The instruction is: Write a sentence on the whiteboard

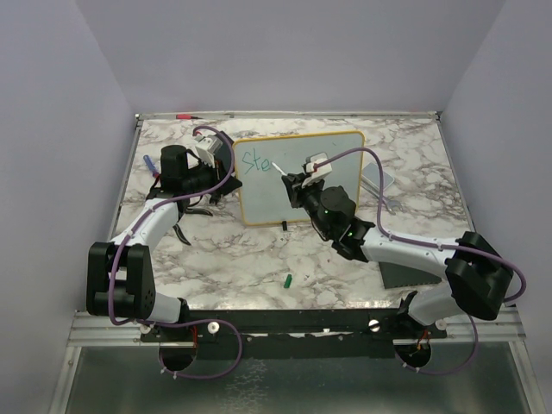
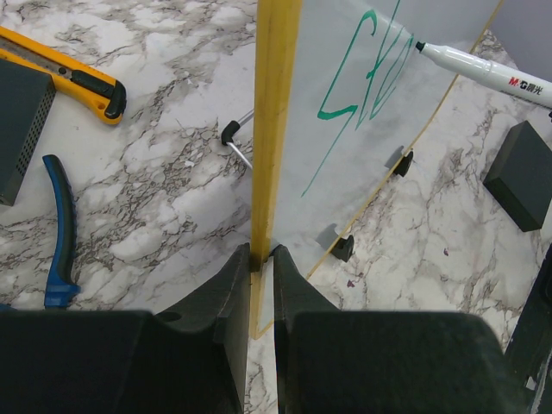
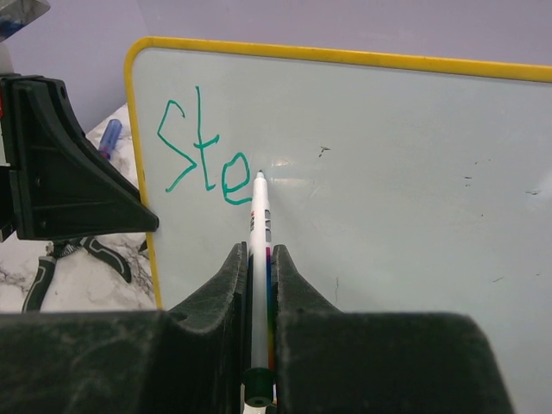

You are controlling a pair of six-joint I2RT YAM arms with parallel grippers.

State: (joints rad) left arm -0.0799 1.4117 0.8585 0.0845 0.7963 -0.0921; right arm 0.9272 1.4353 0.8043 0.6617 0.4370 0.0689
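A: Whereabouts of the whiteboard [image 1: 259, 197]?

B: Upright on the marble bench [image 1: 259, 259], toward the far side. Propped on small black feet [image 2: 342, 248], with the white face turned toward the arm bases.

A: And the left hand [image 2: 261, 254]?

B: Narrowed onto the board's yellow frame [image 2: 274, 103] at the left edge. One finger on each face, gripping the frame.

A: The right hand [image 3: 259, 250]?

B: In front of the board, clamped on a white marker [image 3: 260, 220]. Barrel lengthwise between the fingers, tip pointed at the white face.

A: Tip against the surface?

B: Right at it, just beside the last letter. Actual contact hard to tell from either wrist view.

A: Writing on the board?

B: Green letters [image 3: 203, 155] reading "Ste", in the upper left of the face, near the frame corner.

A: Anything else lying about?

B: Behind the board, on the left hand's side: a yellow utility knife [image 2: 78, 78] and blue-handled pliers [image 2: 60, 233], flat on the marble and apart from each other. On the writing side, a flat black pad [image 2: 522, 172], clear of the board. Nearer the arm bases, a small green piece [image 1: 288, 280], alone on the marble, well apart from the board and between the two arms.
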